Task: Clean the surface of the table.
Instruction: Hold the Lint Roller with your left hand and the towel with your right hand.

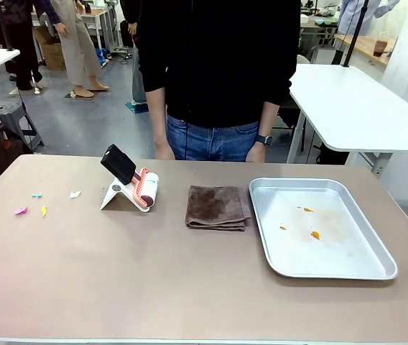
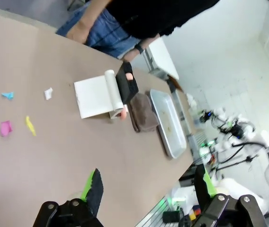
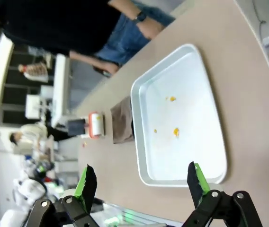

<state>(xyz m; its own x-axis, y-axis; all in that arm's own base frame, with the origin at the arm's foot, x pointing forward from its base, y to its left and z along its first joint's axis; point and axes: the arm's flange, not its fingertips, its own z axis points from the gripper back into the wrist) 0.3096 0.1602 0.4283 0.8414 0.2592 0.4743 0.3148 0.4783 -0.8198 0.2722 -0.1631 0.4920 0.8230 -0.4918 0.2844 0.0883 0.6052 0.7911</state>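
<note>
Table lies lengthwise left to right; paper scraps at left.

**Fig. 1.** Pose of the two end effectors. (a) Left wrist view: the left gripper is held in the air, touching nothing. Its black fingers rise from the bottom edge at about 7 and 5 o'clock. The green parts face outward, and the jaws are spread wide with nothing between them. (b) Right wrist view: the right gripper takes the same pose, its fingers likewise at 7 and 5 o'clock, wide apart and empty.
</note>
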